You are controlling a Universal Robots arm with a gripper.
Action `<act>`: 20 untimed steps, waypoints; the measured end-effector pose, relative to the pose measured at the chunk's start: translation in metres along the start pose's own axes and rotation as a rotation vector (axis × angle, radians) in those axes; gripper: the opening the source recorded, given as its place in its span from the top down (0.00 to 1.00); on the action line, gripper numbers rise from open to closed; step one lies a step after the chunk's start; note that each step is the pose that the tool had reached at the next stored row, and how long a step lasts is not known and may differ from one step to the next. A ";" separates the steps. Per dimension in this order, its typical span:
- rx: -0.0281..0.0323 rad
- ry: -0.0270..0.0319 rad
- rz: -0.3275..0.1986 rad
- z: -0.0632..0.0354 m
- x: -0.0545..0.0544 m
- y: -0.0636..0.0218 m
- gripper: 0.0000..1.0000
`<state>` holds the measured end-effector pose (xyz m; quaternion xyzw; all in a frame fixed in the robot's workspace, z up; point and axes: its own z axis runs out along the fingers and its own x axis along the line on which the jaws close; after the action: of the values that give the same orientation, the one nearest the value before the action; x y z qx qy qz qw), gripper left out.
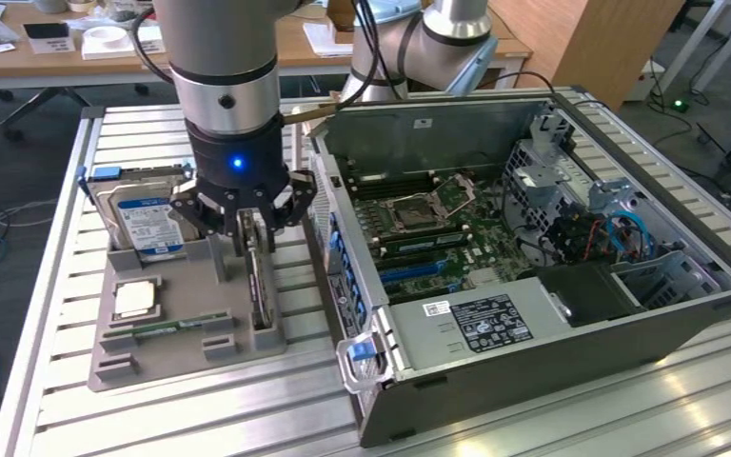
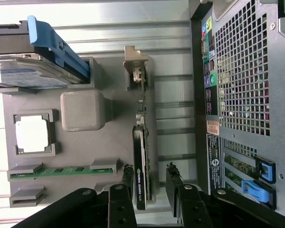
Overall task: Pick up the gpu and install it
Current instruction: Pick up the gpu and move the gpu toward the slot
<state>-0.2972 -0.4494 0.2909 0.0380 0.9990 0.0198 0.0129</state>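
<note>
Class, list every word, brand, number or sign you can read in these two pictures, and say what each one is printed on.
"NVIDIA QUADRO": faint white print along the edge of the gpu, as best it reads.
Blue label on the hard drive: too small to read.
Black label inside the computer case: too small to read.
Orange sticker on the case's rear panel: unreadable.

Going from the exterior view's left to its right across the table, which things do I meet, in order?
hard drive → gpu, standing on edge → open computer case
</note>
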 end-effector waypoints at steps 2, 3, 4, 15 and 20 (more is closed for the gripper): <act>-0.0001 -0.0006 0.000 0.0030 0.000 -0.0002 0.58; -0.0001 -0.0009 0.000 0.0044 0.000 -0.0002 0.58; -0.0001 -0.0012 0.000 0.0056 0.000 -0.0002 0.58; -0.0002 -0.0016 0.000 0.0116 0.002 0.0011 0.58; -0.0002 -0.0028 0.000 0.0186 0.004 0.0017 0.58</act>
<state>-0.3009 -0.4466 0.2723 0.0380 0.9990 0.0199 0.0143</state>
